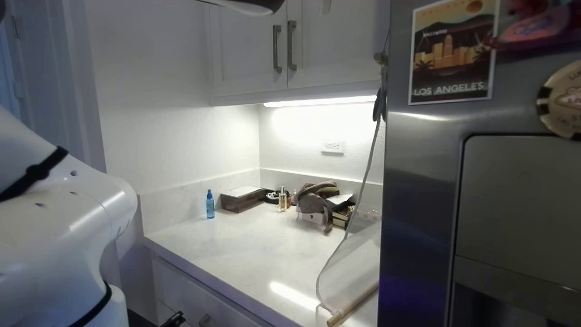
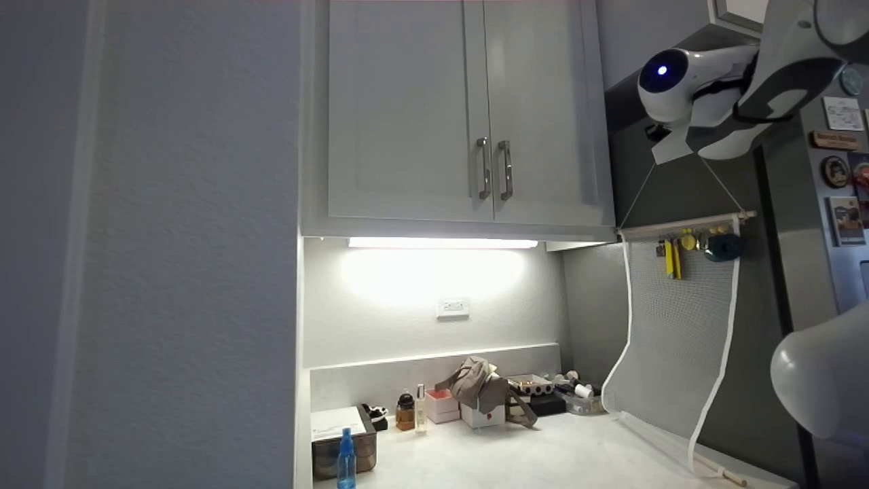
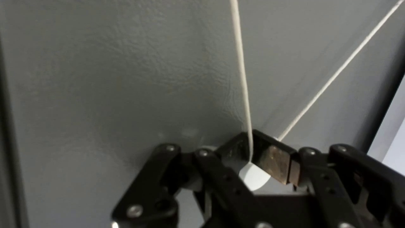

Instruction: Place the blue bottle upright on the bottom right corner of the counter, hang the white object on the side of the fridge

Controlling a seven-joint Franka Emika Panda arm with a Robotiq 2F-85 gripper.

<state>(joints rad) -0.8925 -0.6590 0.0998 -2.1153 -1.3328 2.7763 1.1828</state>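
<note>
So yeah, far left, the blue bottle (image 1: 210, 206) is upright on the bench (image 1: 245, 254) just beside a brown box (image 1: 245, 201), then a taupe fabric thing (image 1: 311, 200) slumped on a white box (image 1: 307, 217). Farther right, the fingers (image 3: 278, 164) pinch the cord (image 3: 242, 69) of the white sheet (image 2: 679, 333), which hangs alongside the fridge (image 1: 422, 190).

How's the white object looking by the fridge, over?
Fingers shut, apparently on the cord. White object suspended beside fridge. Blue bottle upright on counter. No obstruction seen.
</note>
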